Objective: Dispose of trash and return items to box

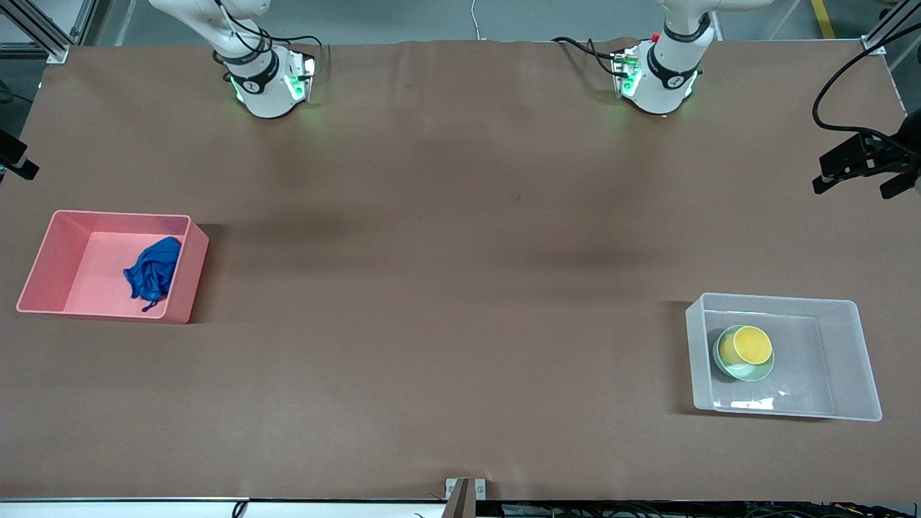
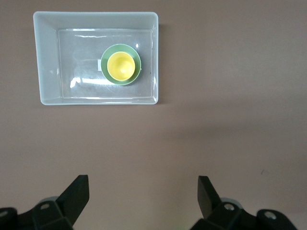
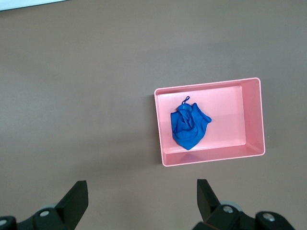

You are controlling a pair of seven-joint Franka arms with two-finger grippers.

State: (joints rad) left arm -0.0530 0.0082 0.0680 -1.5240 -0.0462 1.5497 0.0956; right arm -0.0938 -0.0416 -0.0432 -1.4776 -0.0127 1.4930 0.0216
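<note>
Clear tub [image 1: 849, 360] sits nearest the front camera, at the left arm's end of the tabletop [image 1: 446, 324]. Inside it, mint-green bowl [image 1: 748, 370] rests on the tub floor toward the wall nearest the tabletop's middle; yellow cup [image 1: 750, 345] stands upright in the bowl, mouth up. Wrist view confirms: cup [image 2: 120, 66] centred in bowl [image 2: 135, 76], tub [image 2: 45, 57] otherwise bare.

Blue cloth [image 1: 152, 270] lies wadded in the pink bin [image 1: 65, 252] at the right arm's end, against the bin wall toward the tabletop's middle. Same in the right wrist view: cloth [image 3: 188, 126] in bin [image 3: 252, 115].

Left gripper [image 2: 143, 196]: high over bare tabletop, jaws wide, holding nothing. Right gripper [image 3: 142, 196]: high over bare tabletop beside the bin, jaws wide, holding nothing. Both arms wait
</note>
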